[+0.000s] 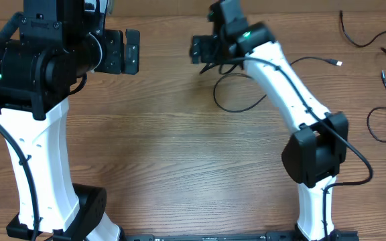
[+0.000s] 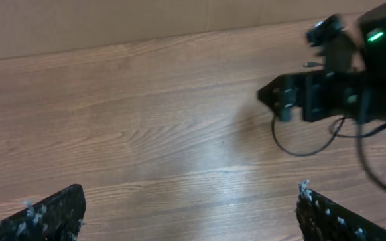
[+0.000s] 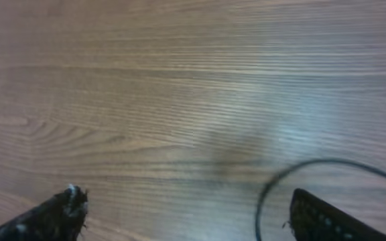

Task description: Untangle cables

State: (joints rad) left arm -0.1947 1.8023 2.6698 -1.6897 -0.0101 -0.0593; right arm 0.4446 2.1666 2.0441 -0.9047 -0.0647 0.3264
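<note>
left gripper (image 1: 123,52): fingers (image 2: 52,214) spread wide, nothing between them, touching nothing; hangs over bare table (image 1: 166,140) near the far edge, left of centre
right gripper (image 1: 205,50): fingers (image 3: 327,217) wide apart, not clamped on anything; near the far edge, right of centre, facing the left gripper
right gripper vs cord: in the wrist view a cord arc runs just beside one finger; contact or not, cannot tell
cables, near group: 1 cord loop (image 1: 236,100) flat on the table just below the right gripper, partly under that arm; a small plug end (image 1: 338,63) shows on the arm's other side
cables, far group: loose cords (image 1: 380,124) along the right edge, well apart from both grippers
count, cables: 1 by the right gripper, at least 3 at the right edge; exact number unclear because they run out of frame
count, arms: 2, one gripper each, two fingers each
left wrist view: right gripper (image 2: 300,97) with the loop (image 2: 307,150) under it
</note>
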